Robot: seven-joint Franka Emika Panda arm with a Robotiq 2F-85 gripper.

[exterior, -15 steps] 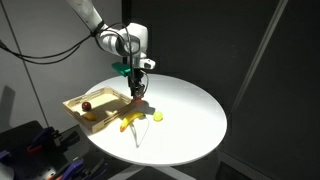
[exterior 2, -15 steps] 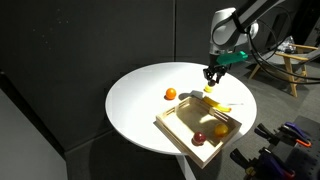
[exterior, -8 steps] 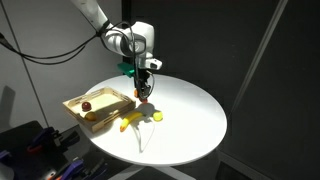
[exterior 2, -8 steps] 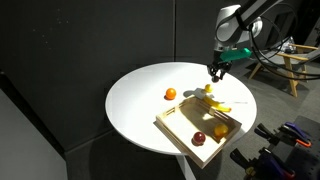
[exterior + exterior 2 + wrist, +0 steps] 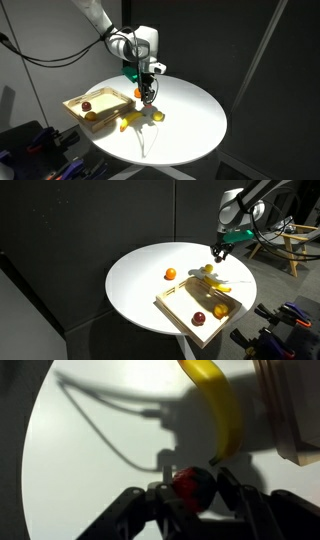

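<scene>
My gripper (image 5: pixel 192 500) is shut on a small dark red fruit (image 5: pixel 192 486), which fills the gap between the fingers. It hangs above the round white table (image 5: pixel 195 120), beside the banana (image 5: pixel 215 405) and close to the corner of the wooden tray (image 5: pixel 292 415). In both exterior views the gripper (image 5: pixel 147 97) (image 5: pixel 216 254) points straight down, a little above the table, with the banana (image 5: pixel 130 122) (image 5: pixel 216 283) lying just below and beside it. The held fruit shows between the fingertips in the exterior views.
The wooden tray (image 5: pixel 97 97) (image 5: pixel 178 302) sits at the table's edge, holding a red fruit (image 5: pixel 199 317) and an orange one (image 5: pixel 220 310). Another orange fruit (image 5: pixel 171 274) (image 5: pixel 136 93) lies loose on the table. Dark curtains surround the table.
The gripper has drifted sideways away from the tray, over the banana end, still shut on the red fruit. Nothing on the table has moved.
</scene>
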